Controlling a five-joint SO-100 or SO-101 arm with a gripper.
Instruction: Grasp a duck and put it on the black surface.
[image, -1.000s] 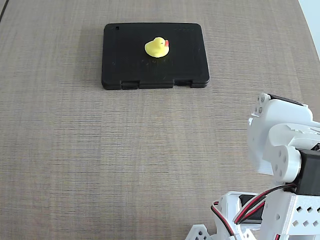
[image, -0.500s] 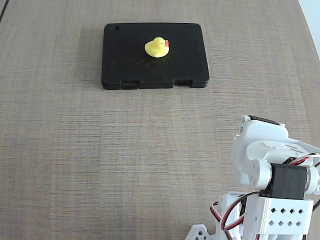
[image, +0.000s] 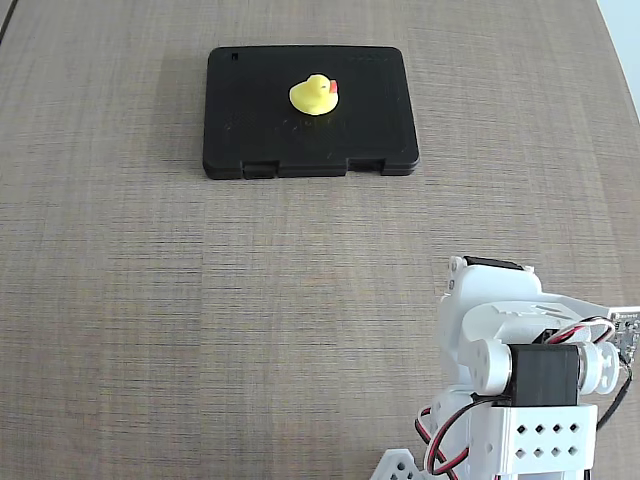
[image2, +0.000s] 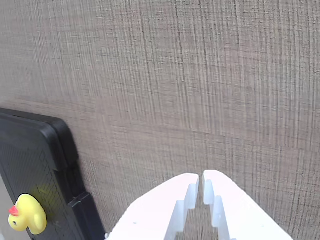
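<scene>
Arm's folded back and lower toward its base since a second ago | gripper (image2: 201, 186) basically closed, empty | duck (image: 314, 95) sits upright on the black surface (image: 250, 120), well away | wrist view: duck (image2: 27, 214) far lower-left of fingertips.

No text, label, brand, number or sign can be read in either view; the case (image: 310, 112) shows no legible marking on its lid.
</scene>
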